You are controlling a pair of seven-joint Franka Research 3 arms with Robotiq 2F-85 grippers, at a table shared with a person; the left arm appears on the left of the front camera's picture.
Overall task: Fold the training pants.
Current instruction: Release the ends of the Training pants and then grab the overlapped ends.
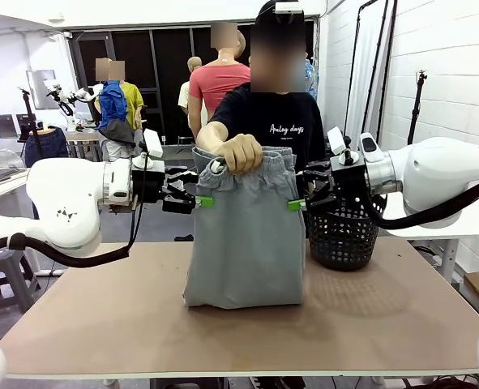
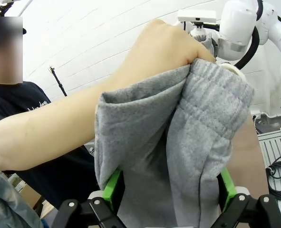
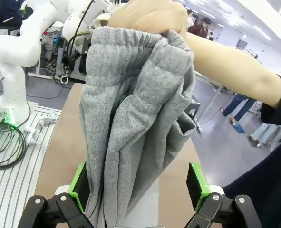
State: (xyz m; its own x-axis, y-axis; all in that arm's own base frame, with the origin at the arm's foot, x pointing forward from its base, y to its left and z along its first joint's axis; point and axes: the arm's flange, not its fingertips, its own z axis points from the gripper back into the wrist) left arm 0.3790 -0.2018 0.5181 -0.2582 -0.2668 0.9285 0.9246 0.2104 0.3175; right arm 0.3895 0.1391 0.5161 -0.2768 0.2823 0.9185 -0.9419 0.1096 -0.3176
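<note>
Nearest the lens in each wrist view: green pads (image 2: 112,190) standing wide apart, grey cloth hanging between them, no pinch yet. Reads as the opening step, a handover, with no fold made.

Centre of the front view: training pants (image 1: 243,243) hung upright from the person's hand (image 1: 241,152), waistband (image 1: 271,158) bunched in a closed fist at centre top, lower end slumped on the table (image 1: 385,316).

Left of the cloth: left gripper (image 1: 198,188) on a level forearm, pointing toward frame centre, jaws wide, astride the left edge just under the waistband. Right of the cloth: right gripper (image 1: 301,190) mirrored, likewise wide, astride the right edge, with a black mesh basket (image 1: 344,235) below it in the frame.

Next, probably: close both pairs of jaws on the side edges at matching height, deep enough to catch every layer. Then wait for the fist to let go before laying the cloth flat on the table.
</note>
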